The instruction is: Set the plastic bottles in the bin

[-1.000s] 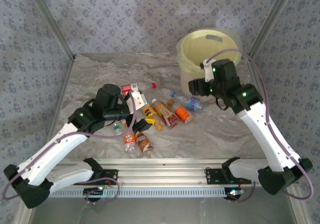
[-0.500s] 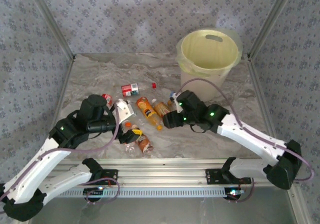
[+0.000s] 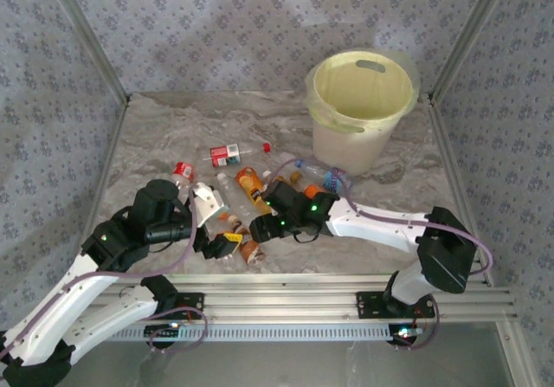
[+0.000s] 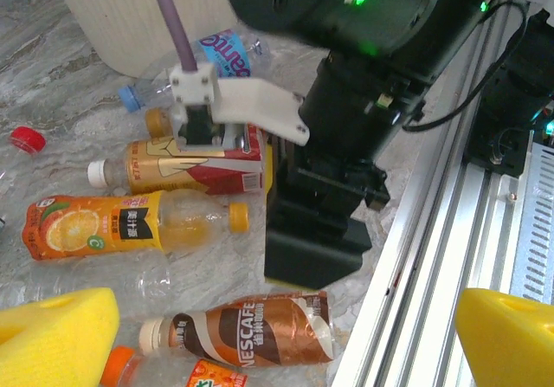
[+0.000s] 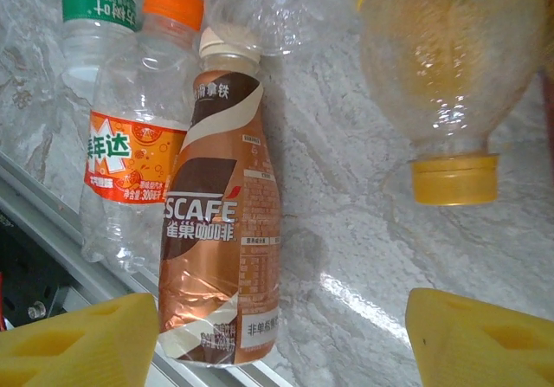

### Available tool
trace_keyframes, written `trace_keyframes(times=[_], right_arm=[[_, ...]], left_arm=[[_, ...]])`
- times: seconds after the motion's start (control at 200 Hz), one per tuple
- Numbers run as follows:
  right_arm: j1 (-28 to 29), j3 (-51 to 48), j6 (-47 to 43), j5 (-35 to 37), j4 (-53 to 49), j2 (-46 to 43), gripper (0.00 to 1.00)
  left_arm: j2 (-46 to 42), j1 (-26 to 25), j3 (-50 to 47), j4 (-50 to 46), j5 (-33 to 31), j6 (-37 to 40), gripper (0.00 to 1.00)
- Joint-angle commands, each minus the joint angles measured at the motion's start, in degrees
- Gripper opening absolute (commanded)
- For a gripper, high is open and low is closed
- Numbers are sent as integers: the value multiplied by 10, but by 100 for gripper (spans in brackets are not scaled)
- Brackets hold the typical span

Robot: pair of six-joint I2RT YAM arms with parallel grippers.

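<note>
Both arms crowd one heap of plastic bottles (image 3: 249, 183) on the tabletop (image 3: 173, 127), well apart from the bin (image 3: 351, 145). The right end effector (image 5: 281, 339) hangs spread over the brown coffee bottle (image 5: 221, 248), gripping nothing, with the left end effector (image 4: 281, 331) gaping wide just beside it. I'd worry they knock together over that bottle, or the right one pinches the orange-labelled bottle (image 5: 121, 158) lying against it.

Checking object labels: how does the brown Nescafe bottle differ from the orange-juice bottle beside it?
The Nescafe bottle wears a brown wrap over nearly its whole body; the orange-juice bottle is clear toward its neck. The Nescafe bottle's cap is cream, the orange-juice bottle's yellow, and they point opposite ways. Both lie on their sides, capped.
</note>
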Motion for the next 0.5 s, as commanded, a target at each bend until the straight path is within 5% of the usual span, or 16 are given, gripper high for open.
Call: trace_keyframes(times=[0.0, 0.5], right_arm=[[9, -1, 18, -20, 23, 22, 79], [28, 12, 28, -73, 58, 99, 85]], left_arm=[[-11, -3, -9, 32, 17, -11, 100], [-37, -3, -32, 56, -10, -14, 100]])
